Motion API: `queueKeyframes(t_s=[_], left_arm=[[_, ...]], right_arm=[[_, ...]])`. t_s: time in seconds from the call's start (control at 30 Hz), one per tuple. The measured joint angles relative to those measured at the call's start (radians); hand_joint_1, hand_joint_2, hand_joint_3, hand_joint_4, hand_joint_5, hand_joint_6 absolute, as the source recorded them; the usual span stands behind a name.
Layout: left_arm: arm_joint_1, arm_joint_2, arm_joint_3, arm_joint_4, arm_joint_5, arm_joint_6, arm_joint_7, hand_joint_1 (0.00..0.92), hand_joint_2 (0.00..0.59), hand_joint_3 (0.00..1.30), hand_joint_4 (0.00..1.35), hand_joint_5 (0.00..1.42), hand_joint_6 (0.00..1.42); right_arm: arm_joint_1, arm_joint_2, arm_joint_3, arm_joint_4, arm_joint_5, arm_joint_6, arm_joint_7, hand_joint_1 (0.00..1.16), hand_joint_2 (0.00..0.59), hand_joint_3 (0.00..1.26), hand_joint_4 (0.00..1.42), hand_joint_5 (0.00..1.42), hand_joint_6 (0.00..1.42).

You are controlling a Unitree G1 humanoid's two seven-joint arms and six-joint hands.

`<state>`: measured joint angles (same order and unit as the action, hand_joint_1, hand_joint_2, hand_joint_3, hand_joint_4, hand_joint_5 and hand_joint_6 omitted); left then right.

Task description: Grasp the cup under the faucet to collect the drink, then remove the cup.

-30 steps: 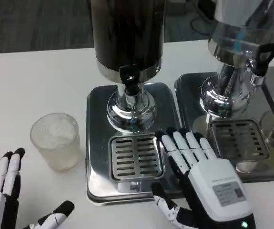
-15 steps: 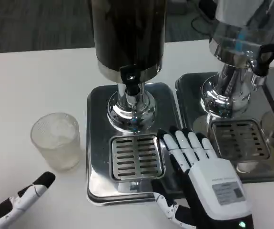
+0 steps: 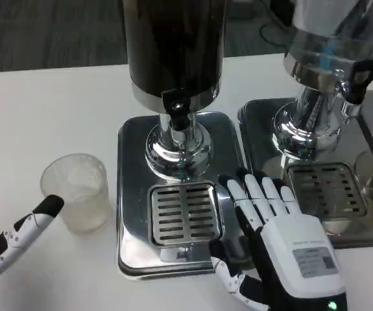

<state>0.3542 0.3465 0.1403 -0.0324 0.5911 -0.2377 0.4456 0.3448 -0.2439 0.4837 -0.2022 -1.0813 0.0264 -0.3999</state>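
A clear plastic cup stands upright on the white table, left of the dark drink dispenser's steel tray. The dispenser's faucet hangs over the slotted drip grate, which has nothing on it. My left hand sits at the lower left, open, one black-tipped finger reaching up to just beside the cup's lower left wall; contact cannot be told. My right hand hovers open, fingers spread over the tray's right edge beside the grate.
A second dispenser with a black tap stands at the right on its own steel tray with a grate. Bare white table stretches behind and left of the cup.
My left hand has turned and moved up and left, bringing a finger to the cup's side. My right hand has shifted slightly right. The cup has stayed put.
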Motion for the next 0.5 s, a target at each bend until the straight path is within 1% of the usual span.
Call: queueKeyframes(t_s=[0.1,0.17,0.23,0.33,0.37,0.43,0.47,0.5], left_arm=[[-0.021,0.014,-0.017,0.032,-0.026,-0.011,-0.055,0.0,0.0,0.0,0.0,0.0,0.0],[-0.046,0.016,-0.038,0.064,-0.034,-0.013,-0.076,0.0,0.0,0.0,0.0,0.0,0.0],[-0.074,0.014,-0.041,0.106,-0.04,-0.021,-0.077,0.0,0.0,0.0,0.0,0.0,0.0],[-0.126,-0.003,-0.045,0.207,-0.077,-0.047,-0.071,0.0,0.0,0.0,0.0,0.0,0.0],[-0.148,-0.021,-0.048,0.254,-0.082,-0.061,-0.046,0.0,0.0,0.0,0.0,0.0,0.0],[-0.158,-0.036,-0.056,0.282,-0.083,-0.077,-0.023,0.0,0.0,0.0,0.0,0.0,0.0],[-0.167,-0.047,-0.068,0.308,-0.081,-0.108,0.013,0.0,0.0,0.0,0.0,0.02,0.0],[-0.171,-0.048,-0.072,0.319,-0.08,-0.122,0.025,0.0,0.0,0.0,0.0,0.02,0.0]], right_arm=[[0.005,-0.002,-0.001,-0.003,0.0,0.005,0.01,0.41,0.434,0.08,0.0,0.0,0.0],[0.011,-0.002,-0.003,-0.012,0.0,0.01,0.02,0.41,0.434,0.08,0.0,0.0,0.0],[0.018,-0.006,-0.011,-0.038,0.0,0.016,0.024,0.41,0.434,0.08,0.0,0.0,0.0],[0.023,-0.006,-0.021,-0.045,0.008,0.016,0.029,0.4,0.437,0.08,0.0,0.0,0.0],[0.026,-0.007,-0.027,-0.045,0.013,0.016,0.037,0.4,0.438,0.08,0.0,0.0,0.0],[0.029,-0.008,-0.032,-0.045,0.015,0.016,0.039,0.4,0.44,0.08,0.0,0.0,0.0],[0.031,-0.008,-0.035,-0.045,0.015,0.016,0.039,0.4,0.44,0.08,0.0,0.0,0.0],[0.032,-0.008,-0.035,-0.045,0.015,0.016,0.04,0.4,0.441,0.08,0.0,0.0,0.0]])
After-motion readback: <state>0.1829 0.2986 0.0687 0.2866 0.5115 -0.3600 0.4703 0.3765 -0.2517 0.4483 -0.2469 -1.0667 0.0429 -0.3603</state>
